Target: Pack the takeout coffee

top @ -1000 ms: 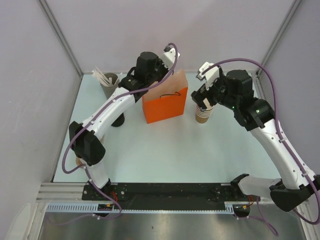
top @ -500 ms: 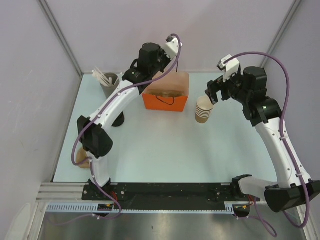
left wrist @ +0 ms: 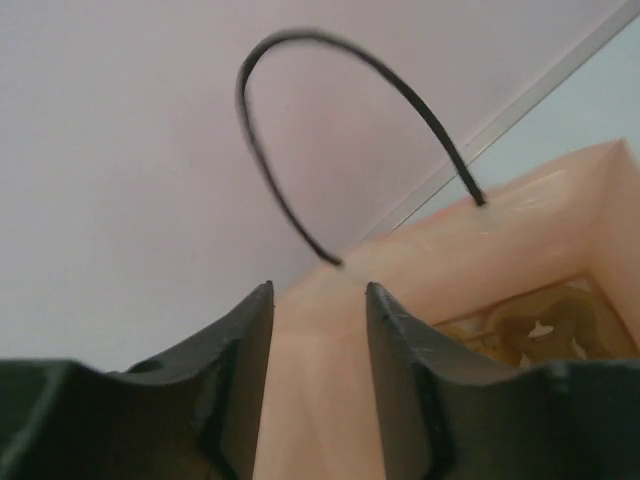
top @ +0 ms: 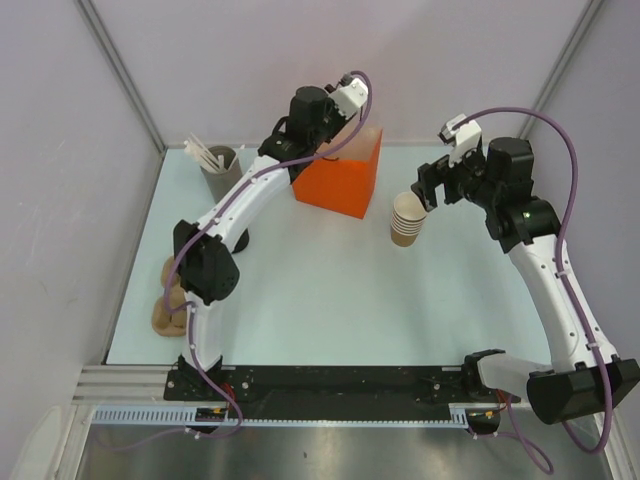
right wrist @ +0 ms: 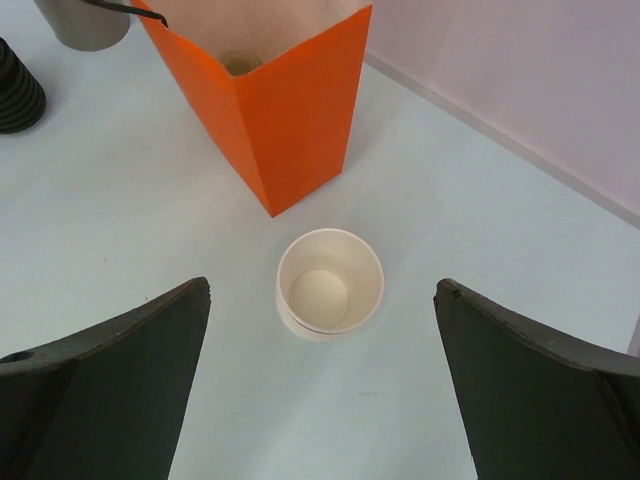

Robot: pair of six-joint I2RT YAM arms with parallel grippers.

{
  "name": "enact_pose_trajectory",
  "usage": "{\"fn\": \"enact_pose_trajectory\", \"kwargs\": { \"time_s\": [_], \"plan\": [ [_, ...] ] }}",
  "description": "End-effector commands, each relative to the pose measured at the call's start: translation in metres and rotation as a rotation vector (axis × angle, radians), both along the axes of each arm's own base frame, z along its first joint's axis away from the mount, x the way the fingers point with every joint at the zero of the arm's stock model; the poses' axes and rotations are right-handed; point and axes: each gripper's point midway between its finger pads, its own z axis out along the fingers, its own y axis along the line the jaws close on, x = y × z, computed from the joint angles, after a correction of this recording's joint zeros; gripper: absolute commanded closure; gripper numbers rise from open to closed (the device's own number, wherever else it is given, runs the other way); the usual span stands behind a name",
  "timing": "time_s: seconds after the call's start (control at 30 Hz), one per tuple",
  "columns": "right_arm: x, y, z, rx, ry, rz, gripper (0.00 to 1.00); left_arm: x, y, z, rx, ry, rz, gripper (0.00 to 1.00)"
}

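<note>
Straddling orange bag (top: 340, 185) wall: left gripper (left wrist: 318, 300).

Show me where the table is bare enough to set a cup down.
Bare: the wide middle of the table, from the orange bag and cup stack to the near edge. Crowded: the left side, with the stirrer holder, black lids and brown items beside the left arm.

Bright, even, soft light, faint shadows; thin black looped cord handle (left wrist: 295, 35) above left fingers (left wrist: 235, 380) blurs.
</note>
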Motion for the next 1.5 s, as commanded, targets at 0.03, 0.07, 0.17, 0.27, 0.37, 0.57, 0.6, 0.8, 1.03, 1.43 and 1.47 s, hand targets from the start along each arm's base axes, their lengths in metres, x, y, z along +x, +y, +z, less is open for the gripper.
{"fn": "enact_pose_trajectory", "kwargs": {
  "time_s": [0.03, 0.07, 0.17, 0.27, 0.37, 0.57, 0.6, 0.8, 1.03, 1.43, 1.47],
  "plan": [
    [0.001, 0.002, 0.014, 0.036, -0.056, 0.011, 0.00, 0.017, 0.015, 0.046, -0.055, -0.123, 0.084, 0.36],
    [0.001, 0.003, 0.013, 0.036, -0.056, 0.012, 0.00, 0.018, 0.016, 0.049, -0.069, -0.131, 0.090, 0.32],
    [0.002, 0.002, 0.009, 0.035, -0.050, 0.007, 0.00, 0.022, 0.017, 0.062, -0.103, -0.151, 0.089, 0.18],
    [0.005, 0.002, 0.002, 0.041, -0.034, 0.001, 0.00, 0.016, 0.018, 0.098, -0.144, -0.209, 0.072, 0.09],
    [0.011, 0.001, -0.010, 0.050, 0.004, -0.021, 0.00, -0.003, 0.030, 0.150, -0.214, -0.289, 0.068, 0.00],
    [0.031, -0.008, -0.035, 0.056, 0.076, -0.101, 0.01, -0.059, 0.058, 0.202, -0.278, -0.307, 0.042, 0.01],
    [0.034, -0.011, -0.037, 0.050, 0.081, -0.127, 0.01, -0.078, 0.067, 0.205, -0.273, -0.297, 0.033, 0.01],
    [0.049, -0.025, -0.061, 0.031, 0.142, -0.212, 0.04, -0.160, 0.084, 0.121, -0.123, -0.098, -0.145, 0.00],
    [0.055, -0.031, -0.075, 0.025, 0.172, -0.235, 0.04, -0.207, 0.133, 0.031, -0.128, 0.055, -0.132, 0.01],
    [0.056, -0.035, -0.076, 0.003, 0.145, -0.246, 0.04, -0.236, 0.137, -0.011, -0.305, 0.156, -0.145, 0.01],
    [0.055, -0.034, -0.072, -0.002, 0.130, -0.248, 0.04, -0.233, 0.143, -0.023, -0.304, 0.160, -0.111, 0.01]
  ]
}}
